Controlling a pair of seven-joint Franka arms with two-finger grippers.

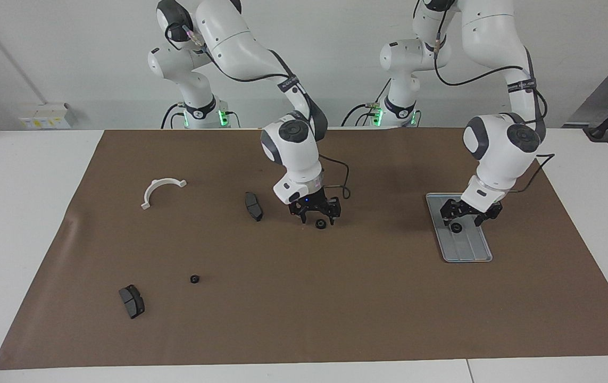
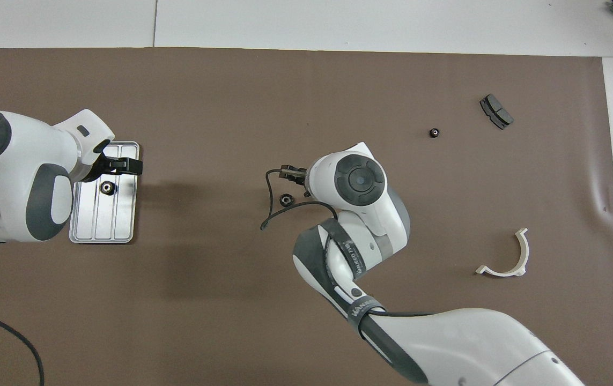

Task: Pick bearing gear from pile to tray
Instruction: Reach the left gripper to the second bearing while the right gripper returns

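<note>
- Your left arm bends down over the ribbed silver tray (image 1: 463, 250); its tool (image 1: 467, 213) hangs spread open just above a round black gear (image 1: 457, 229) lying in the tray.
- Your right arm folds steeply at mid-tabletop (image 1: 335, 298); its tool (image 1: 315, 214) stands open and empty, close over another gear (image 1: 321, 224) on the brown mat.
- A third gear (image 1: 194, 279), two dark curved pads (image 1: 253, 206) (image 1: 132, 301) and a white half-ring bracket (image 1: 161, 190) lie scattered toward the right arm's end.

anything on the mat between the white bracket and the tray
Yes: a dark pad, the right gripper and a small black gear under it, shown in the facing view.
</note>
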